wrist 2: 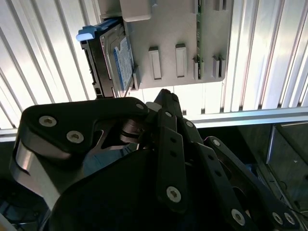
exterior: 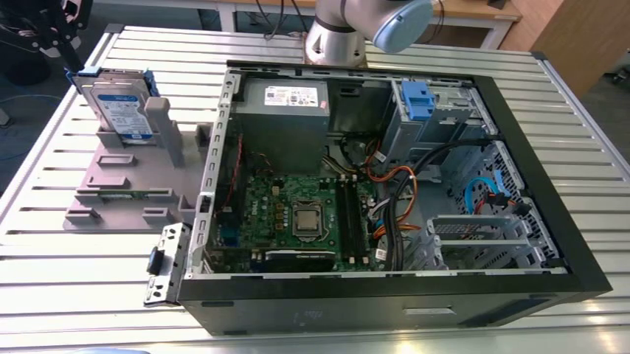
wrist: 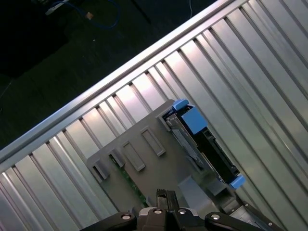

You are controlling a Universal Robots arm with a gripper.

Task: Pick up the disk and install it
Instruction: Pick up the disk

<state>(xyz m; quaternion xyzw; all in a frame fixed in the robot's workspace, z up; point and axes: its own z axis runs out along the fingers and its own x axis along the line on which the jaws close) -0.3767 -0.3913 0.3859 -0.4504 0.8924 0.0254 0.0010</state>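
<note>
The disk (exterior: 120, 109), a silver rectangular metal drive in a blue plastic bracket, stands on edge in a grey plastic slotted stand (exterior: 128, 188) at the exterior view's far left, beside the open black computer case (exterior: 394, 295). Upright like that, its top edge is likely free to pinch. Your black gripper (wrist: 166, 196) hangs near it, apart, jaws together, holding nothing.

Arm (exterior: 333, 37): a silver tube section stands upright at the back of the exterior view, topped by a grey-blue joint cap (exterior: 402, 22).
Gripper (exterior: 67, 44): black, in the exterior view's upper left corner, pointing downward.
Gripper build: in the second wrist view, black linkage bars (wrist 2: 168, 154) with silver screws taper toward a narrow tip.
</note>
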